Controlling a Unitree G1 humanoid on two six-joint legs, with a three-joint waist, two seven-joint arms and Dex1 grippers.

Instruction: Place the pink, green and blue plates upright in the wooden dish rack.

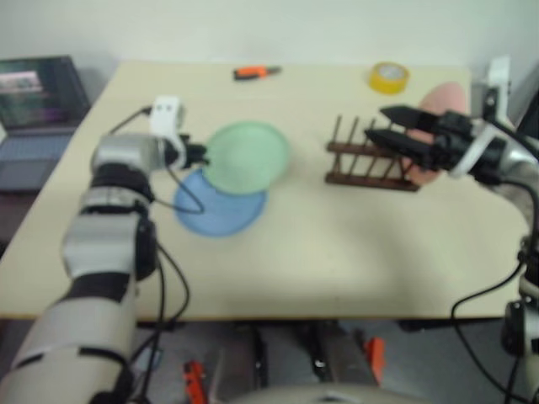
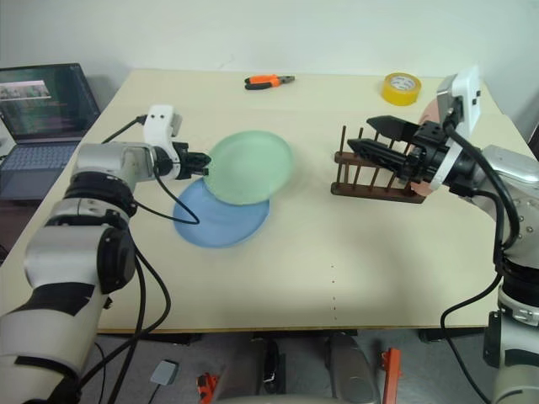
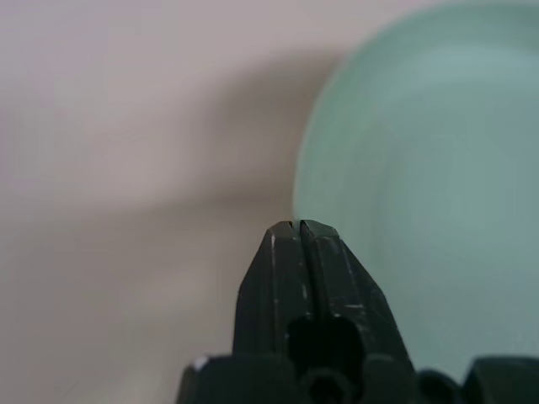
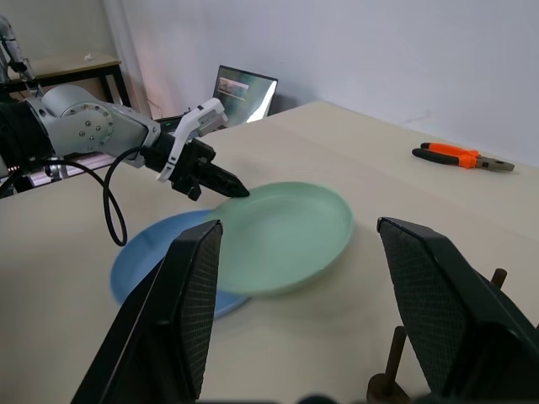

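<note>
- The counter point(image 2: 354, 278) carries everything; a slip here would send a plate sliding across it.
- The green plate point(image 2: 250, 166) lies tilted, overlapping the blue plate point(image 2: 221, 217). It could drag the blue one along if lifted carelessly.
- The pink plate point(image 2: 431, 114) sits partly hidden behind the right arm, just beyond the wooden dish rack point(image 2: 376, 177), which stands empty.
- The right gripper point(image 2: 377, 138) hovers over the rack, fingers spread, holding nothing; it could knock the pegs.
- The left gripper point(image 2: 200, 163) has its fingers pressed together at the green plate's rim. Whether the rim is actually pinched I cannot tell; the grip looks thin and may slip.
</note>
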